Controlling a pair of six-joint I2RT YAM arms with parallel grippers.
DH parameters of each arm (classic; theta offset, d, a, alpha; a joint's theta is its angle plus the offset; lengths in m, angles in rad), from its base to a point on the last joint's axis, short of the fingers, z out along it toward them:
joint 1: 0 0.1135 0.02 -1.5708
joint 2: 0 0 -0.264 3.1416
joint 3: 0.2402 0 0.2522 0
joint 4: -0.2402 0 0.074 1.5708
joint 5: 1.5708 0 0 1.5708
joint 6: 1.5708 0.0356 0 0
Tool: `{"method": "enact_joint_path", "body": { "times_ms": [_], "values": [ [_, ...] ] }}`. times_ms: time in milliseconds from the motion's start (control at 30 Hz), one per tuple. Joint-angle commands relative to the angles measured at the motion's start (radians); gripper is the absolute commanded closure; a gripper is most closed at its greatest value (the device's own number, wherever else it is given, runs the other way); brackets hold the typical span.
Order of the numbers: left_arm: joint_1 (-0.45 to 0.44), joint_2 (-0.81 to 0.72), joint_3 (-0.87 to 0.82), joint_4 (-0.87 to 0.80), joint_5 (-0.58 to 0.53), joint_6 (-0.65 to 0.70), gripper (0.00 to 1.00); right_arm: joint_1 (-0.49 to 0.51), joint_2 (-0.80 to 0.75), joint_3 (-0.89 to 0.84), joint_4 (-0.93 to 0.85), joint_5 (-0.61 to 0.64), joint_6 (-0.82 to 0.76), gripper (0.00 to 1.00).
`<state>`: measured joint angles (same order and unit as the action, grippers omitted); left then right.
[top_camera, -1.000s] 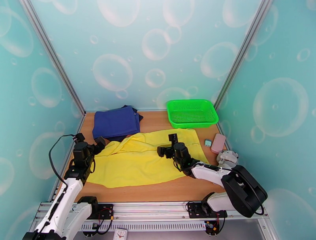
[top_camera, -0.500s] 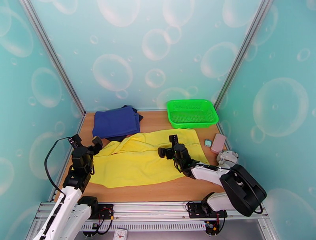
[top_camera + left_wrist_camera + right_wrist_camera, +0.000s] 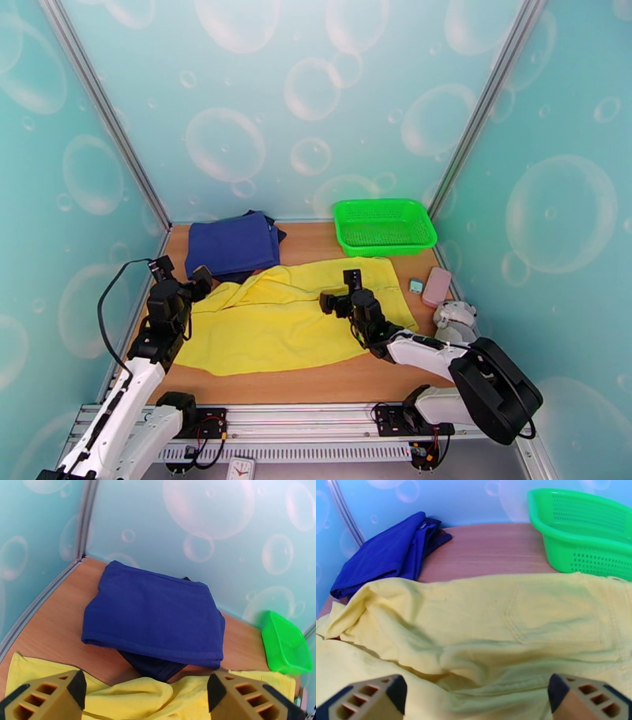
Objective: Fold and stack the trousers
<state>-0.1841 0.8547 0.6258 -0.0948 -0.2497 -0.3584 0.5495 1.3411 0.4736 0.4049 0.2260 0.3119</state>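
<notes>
Top external: left hand (image 3: 183, 272) has shifted rightward toward trousers (image 3: 268, 324).

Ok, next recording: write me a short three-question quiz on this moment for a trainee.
1. True or false: the yellow trousers lie folded on top of the navy garments.
2. Where is the green basket? A) at the far right of the table; B) at the near left corner; C) on the trousers.
3. Fill in: the left gripper and the right gripper are both ____.
Key: 1 false, the trousers lie spread out on the table in front of the navy garments; 2 A; 3 open, with nothing held.
</notes>
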Motion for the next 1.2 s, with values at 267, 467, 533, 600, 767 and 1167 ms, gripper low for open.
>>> {"method": "enact_joint_path", "body": {
  "times_ms": [267, 467, 533, 600, 767, 1167],
  "values": [
    [-0.164, 0.289, 0.059, 0.044, 0.113, 0.166, 0.30, -0.166, 0.202, 0.299, -0.263, -0.137, 0.061, 0.06],
    [-0.198, 0.467, 0.054, 0.195, 0.084, 0.192, 0.27, -0.159, 0.300, 0.252, -0.096, -0.158, 0.049, 0.06],
    [-0.199, 0.544, 0.091, 0.213, 0.089, 0.209, 0.27, -0.155, 0.318, 0.261, -0.096, -0.160, 0.043, 0.05],
    [-0.201, 0.635, 0.143, 0.205, 0.077, 0.230, 0.28, -0.152, 0.338, 0.280, -0.108, -0.170, 0.045, 0.05],
    [-0.209, 0.772, 0.229, 0.203, 0.083, 0.266, 0.33, -0.188, 0.389, 0.298, -0.127, -0.171, 0.087, 0.05],
    [-0.261, 0.873, 0.326, 0.128, 0.051, 0.228, 0.33, -0.265, 0.453, 0.298, -0.153, -0.287, 0.206, 0.06]
  ]
}}
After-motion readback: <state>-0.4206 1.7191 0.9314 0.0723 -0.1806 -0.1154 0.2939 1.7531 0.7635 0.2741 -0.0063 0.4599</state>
